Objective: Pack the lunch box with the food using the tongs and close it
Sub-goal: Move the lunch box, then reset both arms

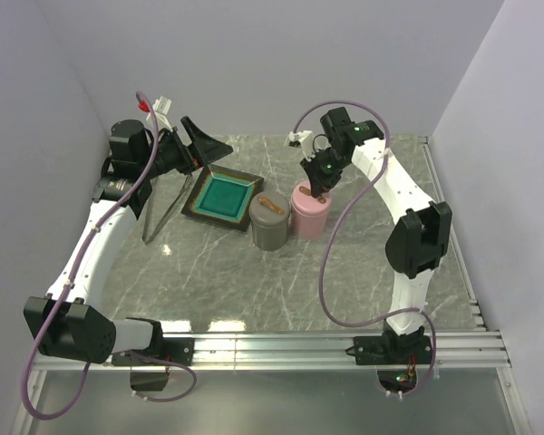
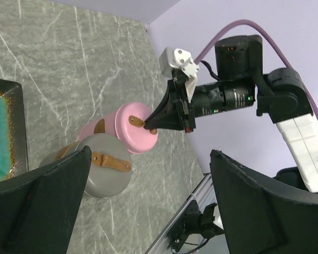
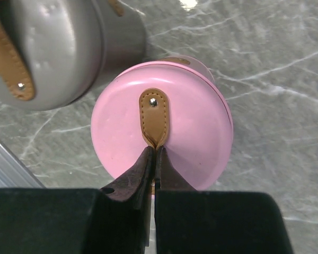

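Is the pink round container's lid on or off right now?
On: the pink lid sits on the pink round container, its tan leather strap pinched in the shut right hand.

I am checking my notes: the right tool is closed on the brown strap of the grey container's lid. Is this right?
No: the right tool is closed on the brown strap of the pink container's lid, as the right wrist view shows.

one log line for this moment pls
right gripper: shut on pink lid strap | left gripper: open, nothing held | tongs: lying left of plate | grey container: closed
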